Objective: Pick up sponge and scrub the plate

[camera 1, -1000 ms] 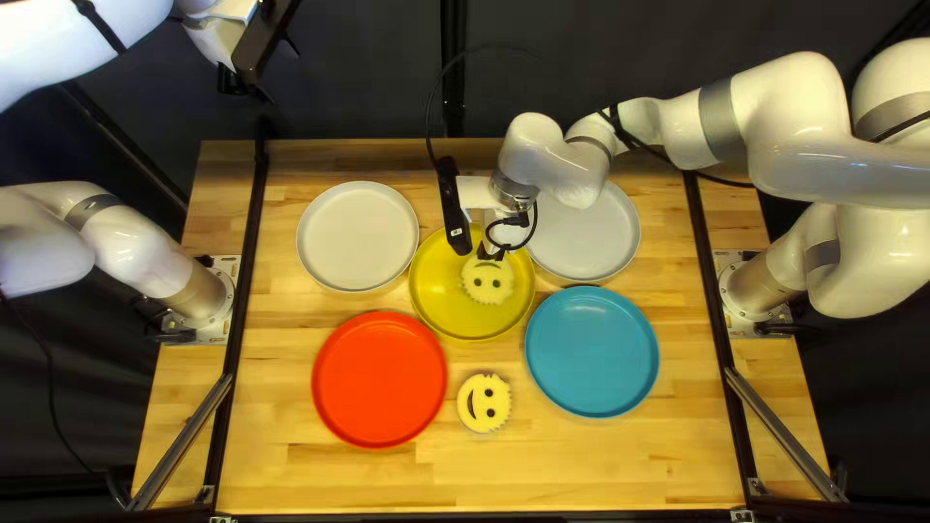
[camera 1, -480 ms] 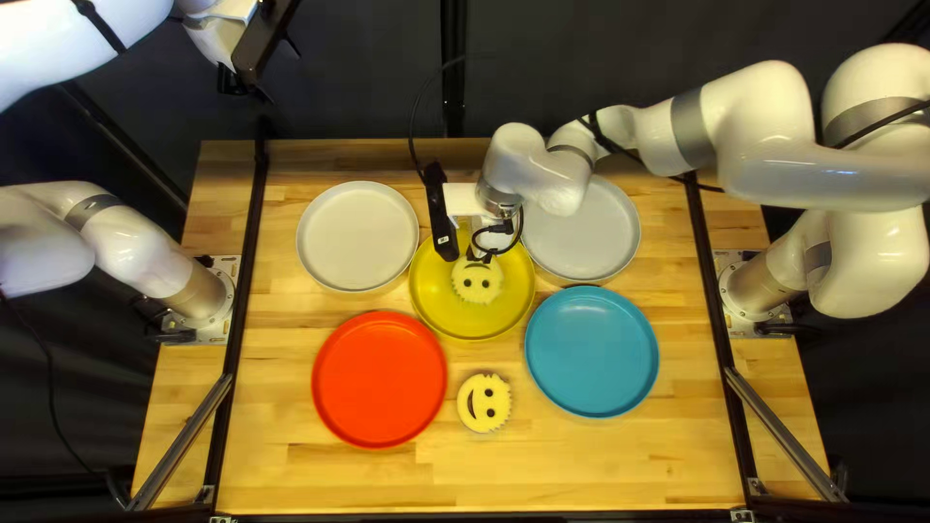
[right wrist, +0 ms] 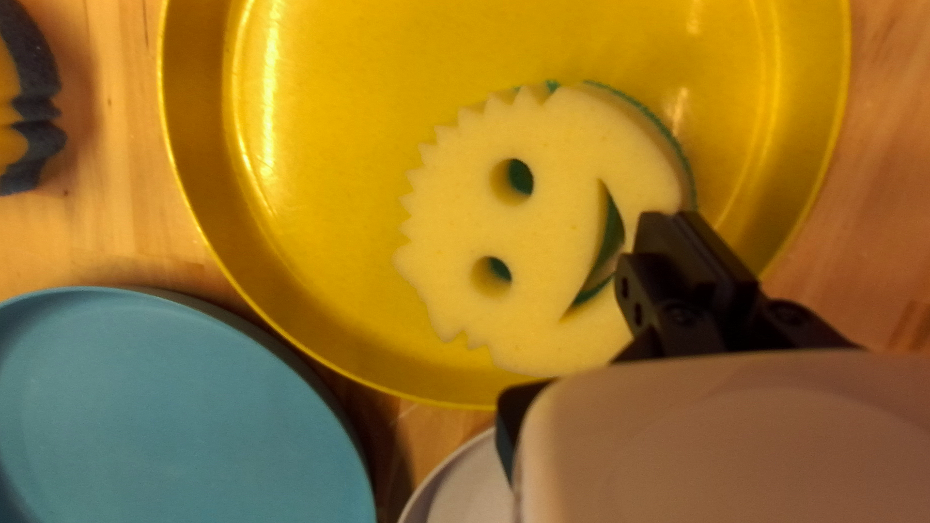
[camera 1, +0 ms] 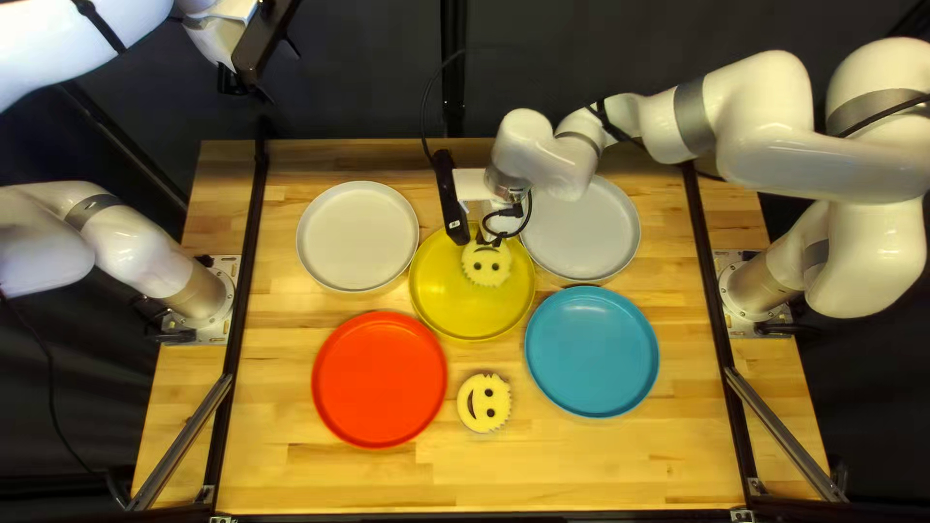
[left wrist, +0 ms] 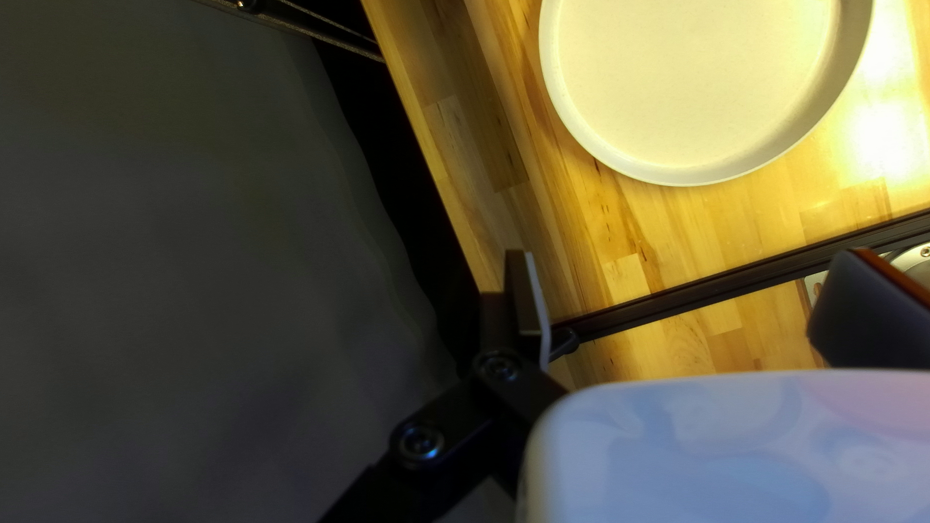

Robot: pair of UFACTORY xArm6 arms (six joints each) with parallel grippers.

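My right gripper (camera 1: pixel 488 238) is over the far part of the yellow plate (camera 1: pixel 472 315), shut on the edge of a round smiley sponge (camera 1: pixel 486 266). In the right wrist view my right gripper (right wrist: pixel 670 219) holds the sponge (right wrist: pixel 542 232) beside its mouth slot; a green backing shows along the rim, over the yellow plate (right wrist: pixel 329 126). Another smiley sponge (camera 1: pixel 483 403) lies on the table between the red and blue plates. My left gripper (camera 1: pixel 232 81) is raised beyond the table's far left corner; in the left wrist view my left gripper (left wrist: pixel 690 266) is open and empty.
Two pale plates (camera 1: pixel 356 236) (camera 1: pixel 585 230) flank the yellow one. A red plate (camera 1: pixel 379 379) and a blue plate (camera 1: pixel 592 352) stand nearer the front. Black rails (camera 1: pixel 249 252) run along both sides of the table.
My right gripper and its sponge first shifted left over the yellow plate, then back right and toward the plate's far rim. The left arm and the other sponge have not moved.
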